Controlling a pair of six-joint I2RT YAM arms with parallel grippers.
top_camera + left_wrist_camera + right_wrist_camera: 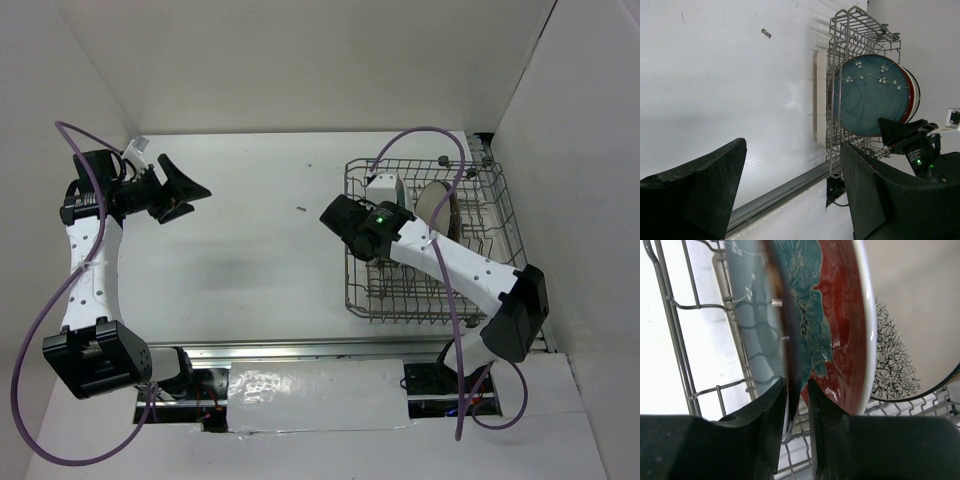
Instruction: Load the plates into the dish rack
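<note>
The plates stand on edge in the grey wire dish rack (pixel 500 215) at the right. In the right wrist view a dark teal plate (pixel 790 315) is nearest, then the red plate with a turquoise patch (pixel 845 320), then the cream plate with a dark drawing (pixel 905 315). My right gripper (pixel 797 385) straddles the teal plate's upper rim, open, with a thin gap on the red plate's side. The left wrist view shows the teal plate's face (pixel 867 95) inside the rack (pixel 840 30). My left gripper (pixel 190 197) hangs open and empty over the table's far left.
A white drip tray (pixel 821 95) lies under the rack. White walls close in the table behind and on both sides. A small dark speck (pixel 301 208) lies mid-table. A metal rail (pixel 300 350) runs along the near edge.
</note>
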